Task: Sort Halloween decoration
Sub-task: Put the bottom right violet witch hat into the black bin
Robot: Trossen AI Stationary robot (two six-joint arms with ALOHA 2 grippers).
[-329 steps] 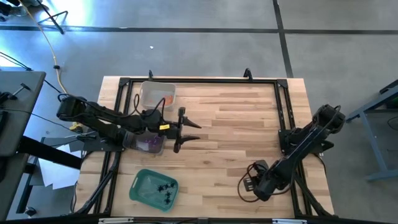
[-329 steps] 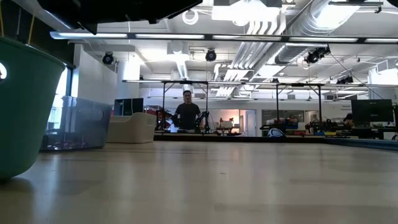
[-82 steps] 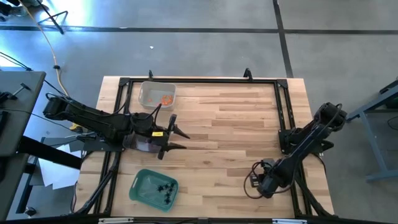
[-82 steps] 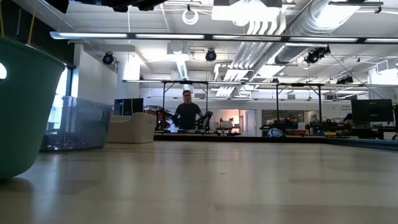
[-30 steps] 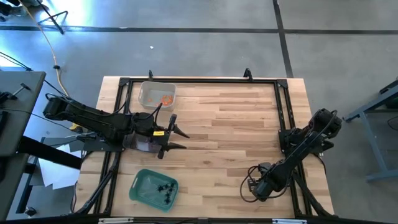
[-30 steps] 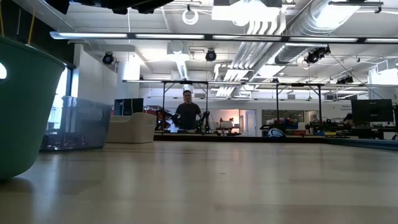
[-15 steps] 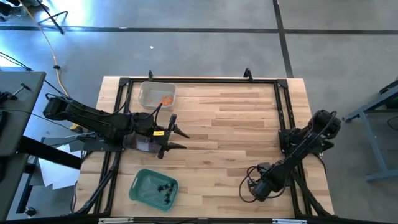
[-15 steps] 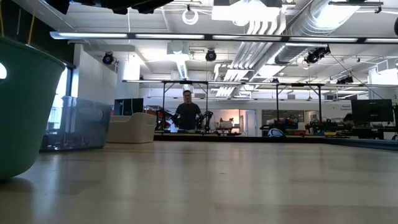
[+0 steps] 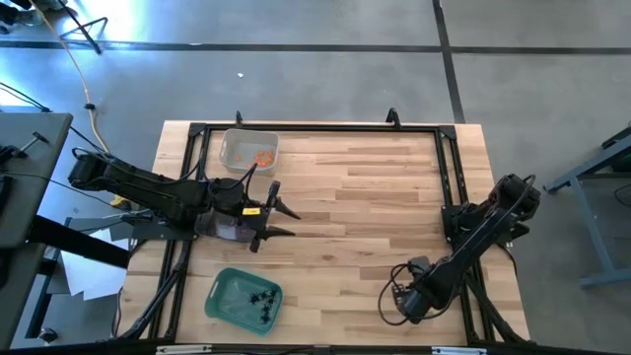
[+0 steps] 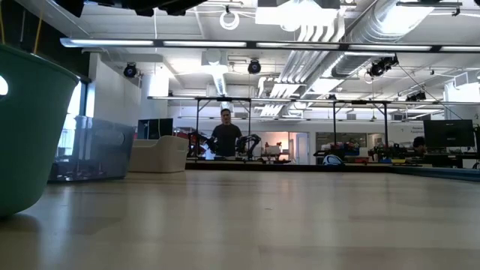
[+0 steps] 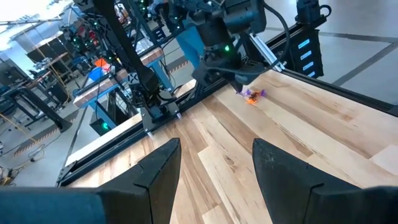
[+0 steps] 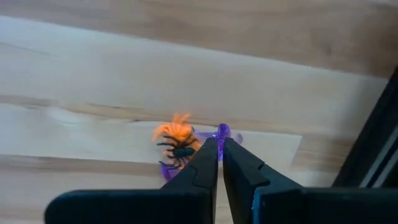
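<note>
Right now your right gripper [image 12: 219,149] is hanging low over the near right corner of the pale wooden slat table [image 9: 375,197], its two dark fingers pinched almost together above a small heap of tiny plastic trinkets [image 12: 180,144]: an orange one, a black spider-like one [image 12: 177,151] and a purple one [image 12: 222,131] are lying tangled and touching on the wood. The fingertips are sitting at the purple piece, but you cannot tell whether they are actually gripping it or merely resting beside it.

Since the three are interlocked, you are probably going to drag the spider's legs along with whatever you lift. Judging by this, aim for the piece sticking out at the heap's edge, close on one colour only, and raise it slowly so the others are falling away.

Your left gripper [image 9: 271,212] is waiting with its fingers partly open and empty, near the table's left edge. Just behind it is a clear plastic tray holding purple bits [image 9: 237,229]. A second clear tray holding orange bits [image 9: 248,151] is sitting towards the far left corner, and a green tray holding black spiders [image 9: 244,299] towards the near left corner.
</note>
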